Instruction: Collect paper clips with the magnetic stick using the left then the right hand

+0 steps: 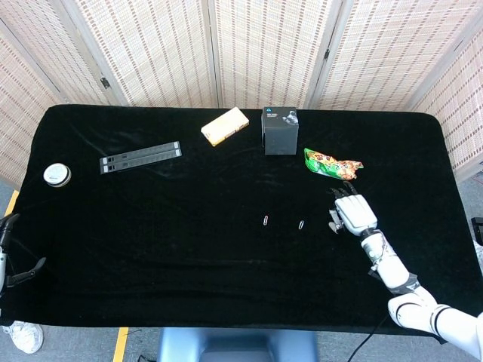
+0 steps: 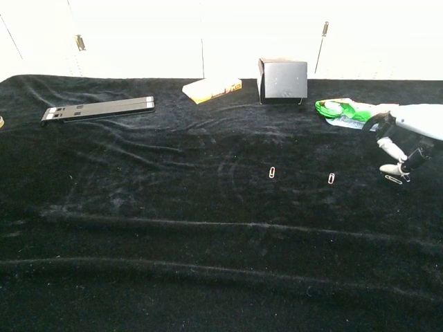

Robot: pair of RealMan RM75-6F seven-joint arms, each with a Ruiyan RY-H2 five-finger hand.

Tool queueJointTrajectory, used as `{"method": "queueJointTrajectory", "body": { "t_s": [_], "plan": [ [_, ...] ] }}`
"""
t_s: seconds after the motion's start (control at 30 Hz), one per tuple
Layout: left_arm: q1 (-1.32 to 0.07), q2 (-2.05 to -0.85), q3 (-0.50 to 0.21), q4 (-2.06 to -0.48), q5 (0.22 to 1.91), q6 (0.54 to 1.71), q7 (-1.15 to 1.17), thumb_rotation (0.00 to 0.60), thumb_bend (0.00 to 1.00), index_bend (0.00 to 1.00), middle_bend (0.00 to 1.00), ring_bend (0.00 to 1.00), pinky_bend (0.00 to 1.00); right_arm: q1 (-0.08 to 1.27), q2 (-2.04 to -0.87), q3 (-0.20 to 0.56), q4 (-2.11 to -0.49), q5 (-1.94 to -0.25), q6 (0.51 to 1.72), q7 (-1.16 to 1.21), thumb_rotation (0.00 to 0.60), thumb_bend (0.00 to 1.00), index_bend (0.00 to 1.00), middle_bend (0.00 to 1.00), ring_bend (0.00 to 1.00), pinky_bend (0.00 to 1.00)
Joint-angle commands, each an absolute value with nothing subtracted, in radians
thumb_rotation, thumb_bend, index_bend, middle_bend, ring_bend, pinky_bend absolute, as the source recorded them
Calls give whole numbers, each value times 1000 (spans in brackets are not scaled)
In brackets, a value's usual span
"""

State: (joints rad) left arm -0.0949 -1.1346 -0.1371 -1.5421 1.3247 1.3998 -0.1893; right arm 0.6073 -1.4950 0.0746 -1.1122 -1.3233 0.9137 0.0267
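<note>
In the head view, a black tabletop (image 1: 151, 226) is seen before woven screens. The right hand (image 1: 355, 213) is held low over the cloth at the right, palm down, just near of a green snack packet (image 1: 332, 163). Whether anything is grasped in it cannot be told. Two paper clips (image 1: 266, 220) are laid near the middle, slightly apart, left of that hand. A black box (image 1: 279, 130) and a yellow pack (image 1: 225, 125) are placed toward the far edge, a long black strip (image 1: 141, 157) far left, and a round tin (image 1: 56, 175) at the left edge. The left hand (image 1: 9, 256) is glimpsed off the tabletop's left edge, its state not discernible.

In the chest view, the right hand (image 2: 401, 149) is shown with fingers curled downward, the fingertips (image 2: 389, 168) just above a third paper clip (image 2: 394, 180). No magnetic stick can be made out.
</note>
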Motion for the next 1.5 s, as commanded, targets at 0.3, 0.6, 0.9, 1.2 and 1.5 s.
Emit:
{"method": "queueJointTrajectory", "body": {
  "t_s": [0.3, 0.6, 0.9, 1.2, 1.5],
  "plan": [
    [-100, -1136, -139, -1539, 1314, 1390, -186, 600, 296, 0, 71, 140, 149, 620, -1526, 80, -1057, -1321, 872, 28, 600, 329, 806, 215, 190, 0],
    [-100, -1135, -141, -1536, 1310, 1391, -192, 600, 296, 0, 71, 140, 149, 630, -1549, 84, -1026, -1330, 856, 38, 600, 330, 806, 215, 189, 0],
    [-100, -1136, -141, -1536, 1310, 1391, -193, 600, 296, 0, 71, 141, 149, 624, -1534, 87, -1042, -1339, 867, 41, 600, 330, 806, 215, 189, 0],
    [-99, -1137, -140, -1538, 1314, 1397, -189, 600, 296, 0, 71, 141, 150, 555, -1402, 98, -1254, -1396, 1073, -48, 600, 330, 806, 215, 190, 0],
    [-92, -1139, -136, -1548, 1328, 1421, -177, 600, 296, 0, 71, 141, 150, 450, -1274, 33, -1473, -1441, 1206, -236, 600, 329, 806, 215, 190, 0]
  ]
}}
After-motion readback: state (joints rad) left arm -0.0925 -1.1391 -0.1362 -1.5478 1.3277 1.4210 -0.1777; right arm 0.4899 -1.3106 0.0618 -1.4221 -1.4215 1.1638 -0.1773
